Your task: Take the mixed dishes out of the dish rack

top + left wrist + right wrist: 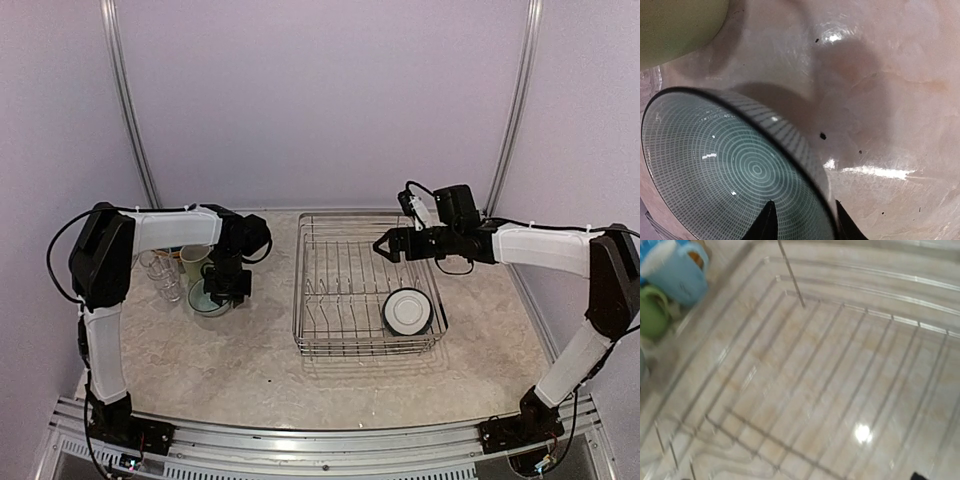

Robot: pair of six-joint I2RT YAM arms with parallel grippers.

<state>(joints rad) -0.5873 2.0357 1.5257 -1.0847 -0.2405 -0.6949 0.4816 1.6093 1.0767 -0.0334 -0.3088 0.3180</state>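
The silver wire dish rack (pixel 340 290) stands mid-table and holds one white bowl (pixel 408 310) at its front right corner. My left gripper (pixel 228 285) is left of the rack, low over a teal dish with fine ring lines (pixel 205 298). In the left wrist view the dish (pixel 715 165) lies on the table and the gripper (pixel 806 222) is open, its fingers straddling the rim. My right gripper (pixel 382 245) hovers over the rack's back right, empty. Its wrist view shows the bare rack floor (pixel 830 390), with only one dark fingertip (pixel 917 476) at the bottom edge.
A pale green mug (pixel 195 262) stands just behind the teal dish, and clear glasses (pixel 160 275) stand left of it. The right wrist view shows a light blue mug (pixel 675 270) and a green mug (pixel 652 312) outside the rack. Upright rack dividers (pixel 345 265) rise below my right gripper.
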